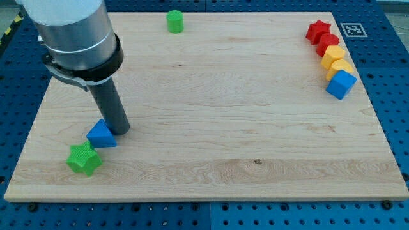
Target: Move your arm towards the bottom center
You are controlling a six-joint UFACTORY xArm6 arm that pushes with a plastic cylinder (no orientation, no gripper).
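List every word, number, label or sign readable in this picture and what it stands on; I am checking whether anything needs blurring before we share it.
No readable words, numbers or brand names anywhere.
One sign only: a black-and-white square marker on the blue surface beyond the wooden board's top right corner; it is a pattern, not text.
The coloured blocks carry no visible lettering.

Pale wooden board (211,147), blue pegboard (390,76), green star block (84,159), blue cube (340,84).
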